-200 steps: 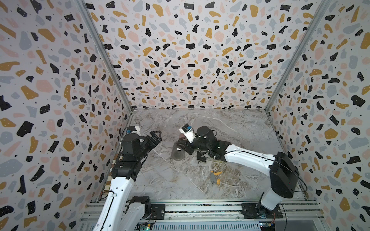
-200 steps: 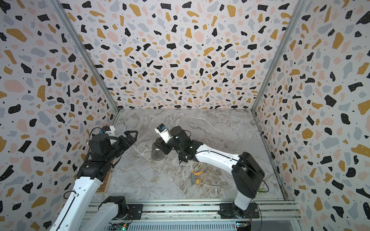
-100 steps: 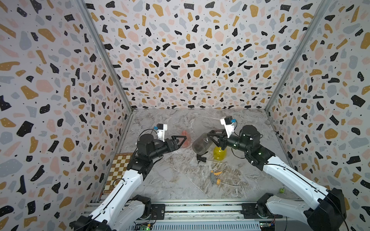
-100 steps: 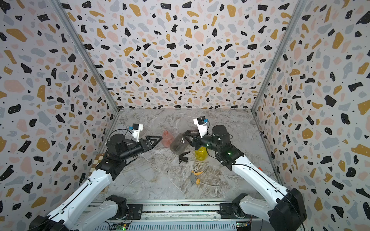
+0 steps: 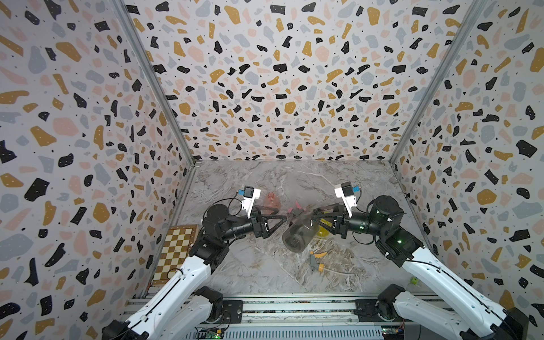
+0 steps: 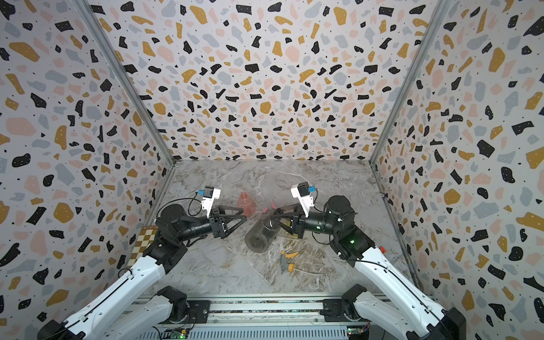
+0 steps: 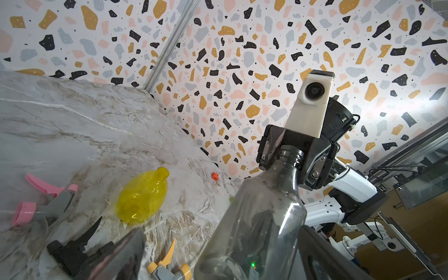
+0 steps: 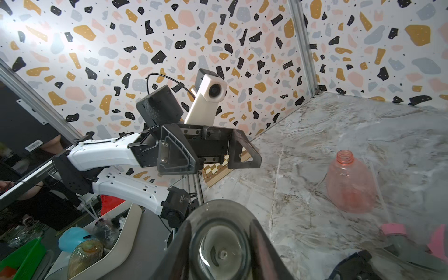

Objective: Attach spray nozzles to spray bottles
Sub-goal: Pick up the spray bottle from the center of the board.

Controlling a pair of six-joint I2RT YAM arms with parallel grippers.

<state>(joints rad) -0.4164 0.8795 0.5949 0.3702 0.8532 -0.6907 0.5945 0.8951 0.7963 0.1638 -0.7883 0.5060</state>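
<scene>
The right pincer (image 7: 290, 155) clamps the neck of the smoky grey bottle (image 5: 297, 235), held tilted above the bench (image 5: 265, 270); the left pincer (image 5: 281, 214) gapes wide, empty, beside it.

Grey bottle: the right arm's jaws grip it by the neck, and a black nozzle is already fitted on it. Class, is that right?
Not quite. The jaws of the right gripper do grip the grey bottle by the neck, but no nozzle is fitted: the left wrist view shows the threaded neck bare between the jaws, and the black nozzle lying loose on the table.
</scene>
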